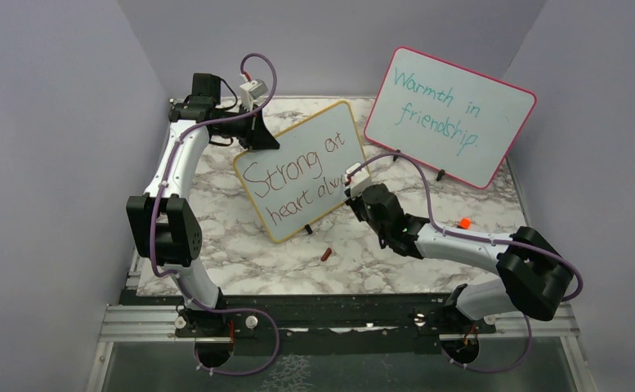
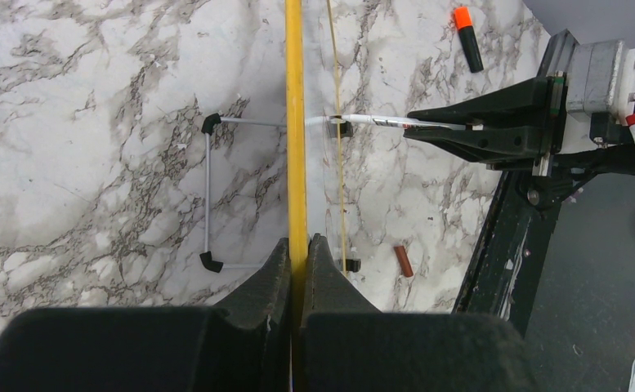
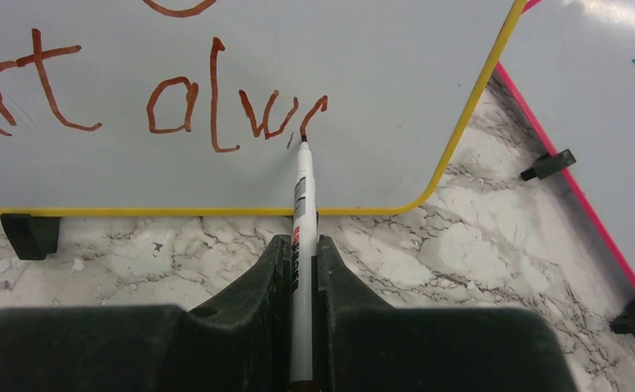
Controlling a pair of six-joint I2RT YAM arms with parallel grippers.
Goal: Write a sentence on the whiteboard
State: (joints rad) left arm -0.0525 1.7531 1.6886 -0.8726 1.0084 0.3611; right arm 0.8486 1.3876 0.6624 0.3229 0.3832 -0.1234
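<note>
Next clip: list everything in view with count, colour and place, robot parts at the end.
whiteboard: 1, white with yellow frame, propped up mid-table
sentence: 1, red-brown, on the whiteboard, unfinished at "Strong at heart alw"
pink-framed board: 1, white with teal writing, behind and to the right
marker: 1, white, tip on the whiteboard
small cylinder: 1, red-brown, likely a cap, on the table before the whiteboard
spare marker: 1, black with orange cap, lying at the right
table: 1, white-grey marble
left hand: 1, black, clamped on the whiteboard's upper edge
right hand: 1, black, gripping the marker
</note>
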